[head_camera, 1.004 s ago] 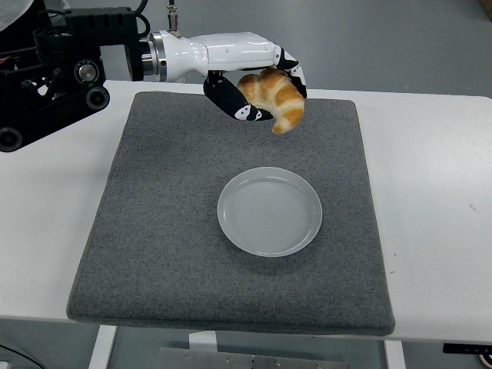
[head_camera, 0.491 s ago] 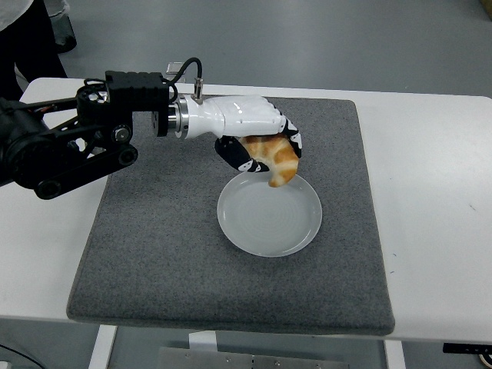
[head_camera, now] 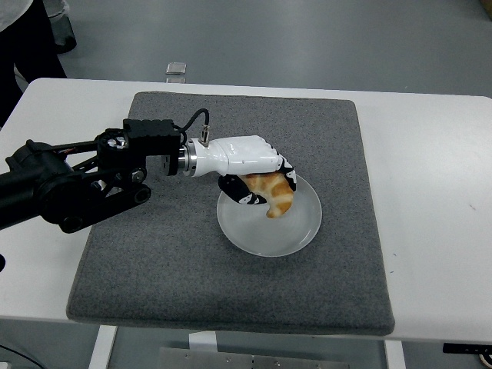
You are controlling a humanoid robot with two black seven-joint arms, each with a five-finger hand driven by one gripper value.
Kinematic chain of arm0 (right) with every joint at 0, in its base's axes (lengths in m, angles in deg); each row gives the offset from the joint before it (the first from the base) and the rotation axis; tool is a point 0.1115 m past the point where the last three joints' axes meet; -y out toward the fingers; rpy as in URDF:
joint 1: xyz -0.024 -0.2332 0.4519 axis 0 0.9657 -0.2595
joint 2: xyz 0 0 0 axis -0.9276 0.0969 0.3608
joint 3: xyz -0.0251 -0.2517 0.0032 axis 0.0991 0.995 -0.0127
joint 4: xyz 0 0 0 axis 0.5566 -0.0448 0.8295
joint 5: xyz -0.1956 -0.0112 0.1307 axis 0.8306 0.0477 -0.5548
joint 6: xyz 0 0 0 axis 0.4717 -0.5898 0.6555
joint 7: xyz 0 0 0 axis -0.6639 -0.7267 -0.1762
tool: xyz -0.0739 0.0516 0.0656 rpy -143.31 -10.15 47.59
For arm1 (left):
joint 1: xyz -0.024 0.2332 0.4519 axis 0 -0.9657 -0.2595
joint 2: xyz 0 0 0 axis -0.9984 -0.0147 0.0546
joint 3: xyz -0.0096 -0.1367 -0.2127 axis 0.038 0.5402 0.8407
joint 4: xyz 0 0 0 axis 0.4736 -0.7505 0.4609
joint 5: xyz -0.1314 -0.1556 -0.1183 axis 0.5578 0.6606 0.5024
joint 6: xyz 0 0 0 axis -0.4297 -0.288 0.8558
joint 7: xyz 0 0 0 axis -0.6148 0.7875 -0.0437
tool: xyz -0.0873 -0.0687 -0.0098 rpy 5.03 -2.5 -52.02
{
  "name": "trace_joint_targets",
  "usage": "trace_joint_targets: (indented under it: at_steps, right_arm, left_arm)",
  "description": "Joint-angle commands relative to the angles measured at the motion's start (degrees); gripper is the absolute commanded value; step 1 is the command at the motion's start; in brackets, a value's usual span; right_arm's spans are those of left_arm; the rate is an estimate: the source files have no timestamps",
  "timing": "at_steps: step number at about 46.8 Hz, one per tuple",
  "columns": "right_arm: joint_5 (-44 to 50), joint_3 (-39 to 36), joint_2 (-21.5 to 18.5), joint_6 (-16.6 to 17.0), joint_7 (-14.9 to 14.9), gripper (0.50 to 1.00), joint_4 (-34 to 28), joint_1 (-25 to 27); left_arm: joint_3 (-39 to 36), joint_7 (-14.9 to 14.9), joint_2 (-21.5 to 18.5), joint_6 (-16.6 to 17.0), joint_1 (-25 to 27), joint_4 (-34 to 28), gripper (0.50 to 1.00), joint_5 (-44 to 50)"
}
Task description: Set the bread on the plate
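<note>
Fingers (head_camera: 286,171) of the left hand (head_camera: 244,160) are curled round the bread (head_camera: 274,192), a golden croissant, w/ the thumb tucked under it. The croissant is gripped at its upper part; its lower tip hangs over the plate (head_camera: 307,231), close to the plate's surface. Whether the tip is touching the plate can't be told from this angle.

The plate is pale and round, set near the middle of a grey felt mat (head_camera: 154,261), which lies on the white table (head_camera: 430,200). The hand is white w/ black finger segments, and is carried by a black arm (head_camera: 69,188) coming in from the left edge.

Risks, as judged from here: if the fingers are opened while the croissant is off-centre toward the plate's far-left rim, it could be tipped onto the rim and rolled off onto the mat. If the hand is pressed lower, the plate could be nudged or tilted by the thumb, which sits just over the rim. The curved pastry could also be snagged by a finger on withdrawal and dragged out.

Nothing is seen blocking the plate. A small pale object (head_camera: 176,68) lies on the floor beyond the table, and part of a person in dark clothing (head_camera: 31,34) shows at top left, well apart. Only a small part of the right arm is in view, at the bottom right corner.
</note>
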Motion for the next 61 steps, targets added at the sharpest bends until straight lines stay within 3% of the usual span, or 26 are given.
trace_joint_targets:
  at_steps: [1,18,26,58,61]
  right_arm:
    - [0.0,0.0,0.0,0.01,0.0,0.93,0.0,0.0]
    - [0.0,0.0,0.0,0.01,0.0,0.932,0.0,0.0]
    - [0.0,0.0,0.0,0.01,0.0,0.93,0.0,0.0]
    - [0.0,0.0,0.0,0.01,0.0,0.932,0.0,0.0]
    - [0.0,0.0,0.0,0.01,0.0,0.93,0.0,0.0]
  left_arm:
    - [0.0,-0.02,0.44,0.44,-0.56,0.81,0.5,-0.03]
    - [0.0,-0.11,1.15,0.96,-2.23,2.4,0.5,-0.12]
    - [0.0,-0.2,3.35,2.11,-2.93,4.42,0.5,-1.26]
    - [0.0,-0.11,3.43,2.64,-4.25,4.77,0.5,-1.0]
    - [0.0,-0.11,3.52,2.64,-4.25,4.77,0.572,-0.74]
